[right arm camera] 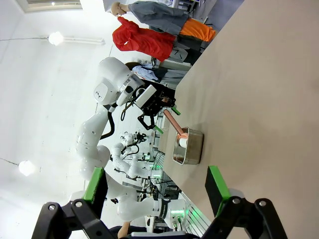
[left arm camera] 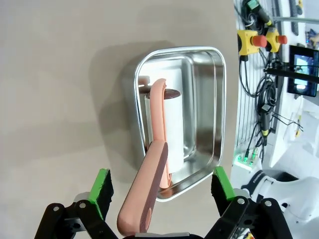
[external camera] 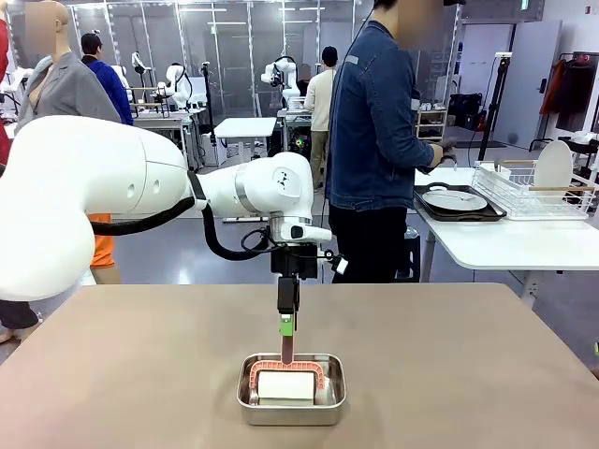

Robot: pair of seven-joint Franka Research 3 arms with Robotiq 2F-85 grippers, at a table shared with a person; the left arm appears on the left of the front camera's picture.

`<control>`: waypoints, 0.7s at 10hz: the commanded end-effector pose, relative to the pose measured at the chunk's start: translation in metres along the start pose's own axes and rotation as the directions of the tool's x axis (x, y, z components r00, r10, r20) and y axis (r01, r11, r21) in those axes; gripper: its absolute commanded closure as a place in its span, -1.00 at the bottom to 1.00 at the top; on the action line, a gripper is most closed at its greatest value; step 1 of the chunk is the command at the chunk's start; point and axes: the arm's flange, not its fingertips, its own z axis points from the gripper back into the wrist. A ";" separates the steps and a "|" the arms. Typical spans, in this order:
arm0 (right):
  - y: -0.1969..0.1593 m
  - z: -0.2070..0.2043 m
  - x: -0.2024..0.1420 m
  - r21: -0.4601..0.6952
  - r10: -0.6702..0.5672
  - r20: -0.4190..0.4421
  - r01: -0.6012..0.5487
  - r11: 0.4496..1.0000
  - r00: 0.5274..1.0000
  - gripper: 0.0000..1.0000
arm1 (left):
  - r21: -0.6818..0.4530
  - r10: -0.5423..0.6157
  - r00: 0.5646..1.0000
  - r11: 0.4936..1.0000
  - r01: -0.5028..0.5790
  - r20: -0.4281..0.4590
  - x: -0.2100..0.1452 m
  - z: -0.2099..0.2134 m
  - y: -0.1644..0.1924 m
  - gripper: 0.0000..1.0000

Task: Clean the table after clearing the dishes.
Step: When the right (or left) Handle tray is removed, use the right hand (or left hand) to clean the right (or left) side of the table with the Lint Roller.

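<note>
The left gripper [external camera: 287,325] hangs over the near middle of the large rectangular beige-brown table [external camera: 468,374], its fingers [left arm camera: 102,185] spread wide and gripping nothing. Between them, touching neither green pad, rises the end of the salmon-pink plastic handle [left arm camera: 147,194] of a lint roller. The roller's white paper roll [left arm camera: 172,129] lies in a small rectangular steel pan [external camera: 291,413] that stands on the table directly below the fingers. The table's top is plain, matte and evenly coloured.

The right gripper [right arm camera: 155,185] is likewise spread wide with nothing between its fingers, and the table's surface stretches away beyond them.

A round white plate [external camera: 456,200] on a dark rectangular tray [external camera: 493,211] sits on a smaller white table [external camera: 505,245] at the far right. A person in a denim jacket [external camera: 374,122] stands beside it.
</note>
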 end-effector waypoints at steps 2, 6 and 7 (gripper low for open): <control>0.003 0.001 -0.003 0.007 0.004 0.004 -0.004 1.000 1.000 -1.00 | -0.050 0.012 1.000 0.999 -0.011 0.018 0.000 -0.004 -0.002 -1.00; 0.003 0.001 -0.003 0.007 0.004 0.004 -0.004 1.000 1.000 -1.00 | -0.048 0.032 0.999 0.998 -0.033 -0.019 0.000 -0.001 -0.002 1.00; 0.003 0.001 -0.003 0.007 0.004 0.004 -0.004 1.000 1.000 -1.00 | -0.053 0.035 0.999 0.998 -0.036 -0.022 -0.001 0.000 -0.001 1.00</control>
